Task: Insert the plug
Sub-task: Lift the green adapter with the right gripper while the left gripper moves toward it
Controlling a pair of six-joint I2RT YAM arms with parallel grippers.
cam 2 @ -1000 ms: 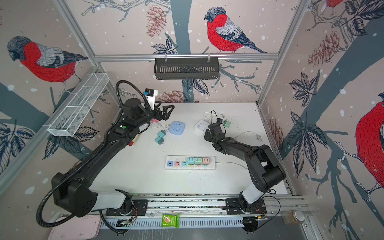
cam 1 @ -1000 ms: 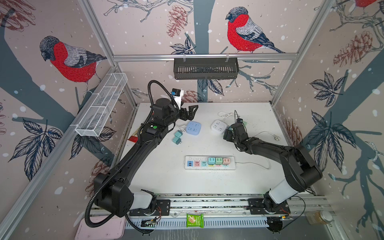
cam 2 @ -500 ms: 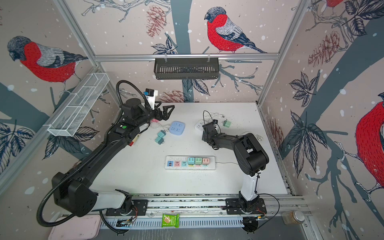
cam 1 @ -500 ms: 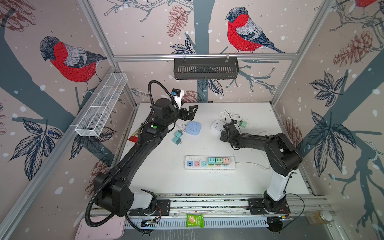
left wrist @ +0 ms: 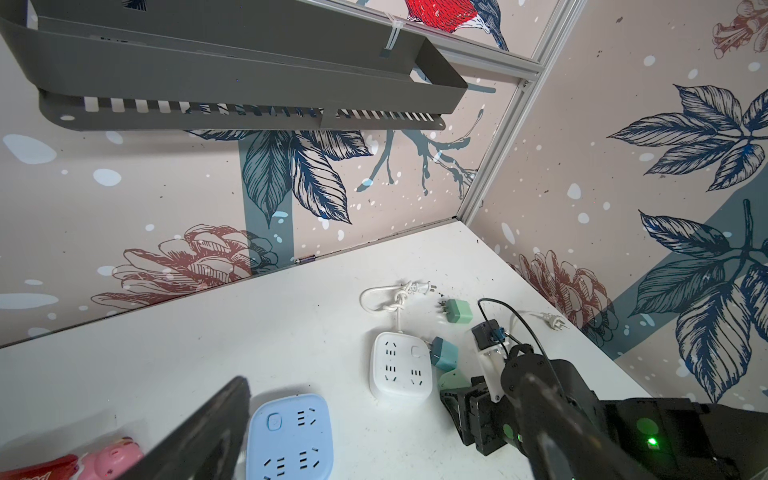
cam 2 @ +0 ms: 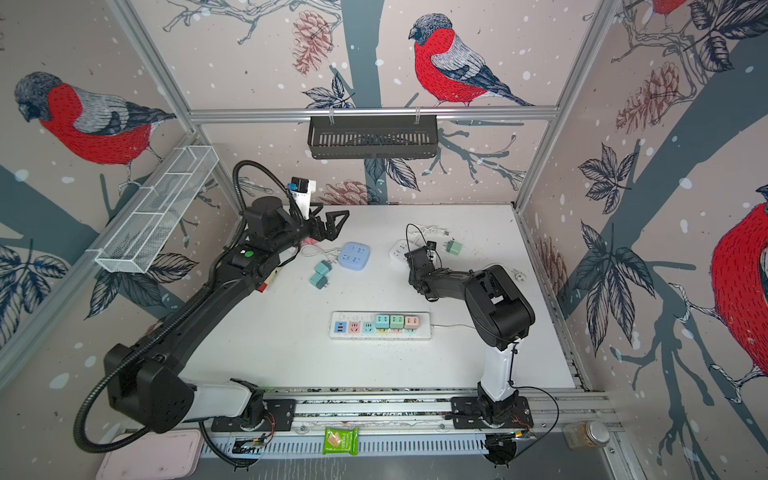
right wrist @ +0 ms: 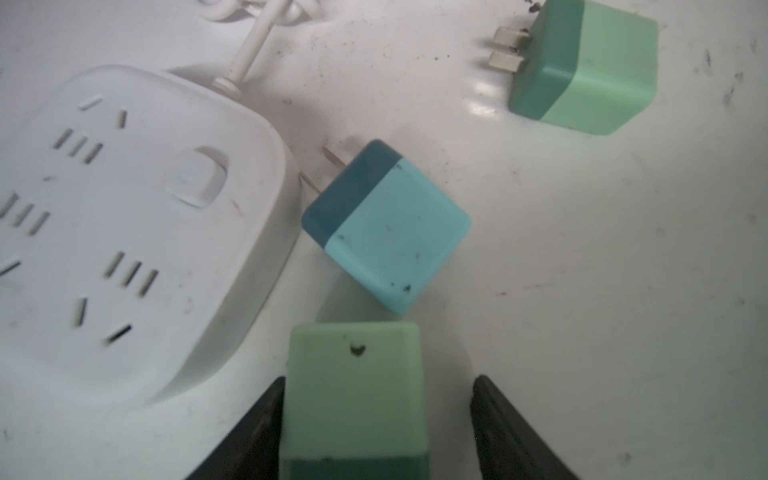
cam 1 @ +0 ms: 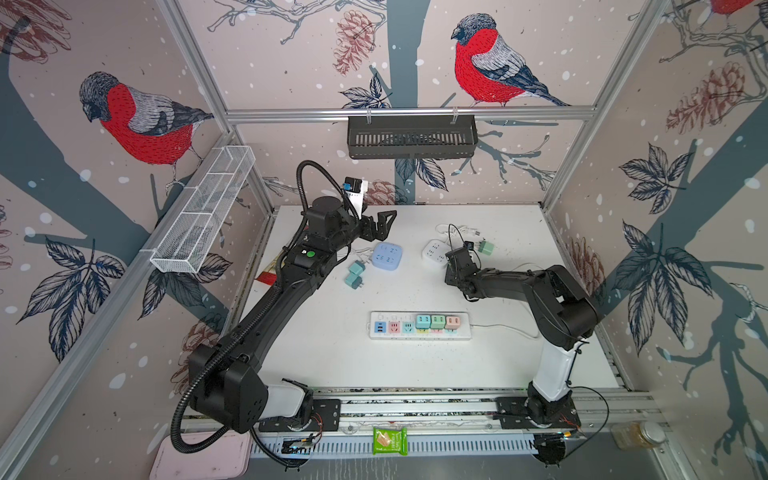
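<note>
A pale green plug (right wrist: 357,374) lies on the white table (cam 1: 415,374) between the fingers of my right gripper (right wrist: 378,386). One finger touches its side; a gap shows at the other, so the gripper stands open around it. Just beyond lie a teal plug (right wrist: 390,232), a white socket cube (right wrist: 124,228) and a second green plug (right wrist: 590,70). In both top views the right gripper (cam 1: 455,259) (cam 2: 415,259) is low beside the white cube (cam 1: 434,251). The power strip (cam 1: 419,326) holds three plugs. My left gripper (cam 1: 380,222) hangs open above the blue socket cube (cam 1: 387,257).
Two teal plugs (cam 1: 354,275) lie left of the blue cube. White cables (cam 1: 453,228) curl at the back, and the strip's cord (cam 1: 503,328) runs right. A black basket (cam 1: 411,137) hangs on the back wall, a wire basket (cam 1: 203,212) on the left wall.
The right arm's elbow swung inward and its gripper shifted slightly left, towards the white cube. Its jaws have narrowed around the green plug. The left arm has not moved.
</note>
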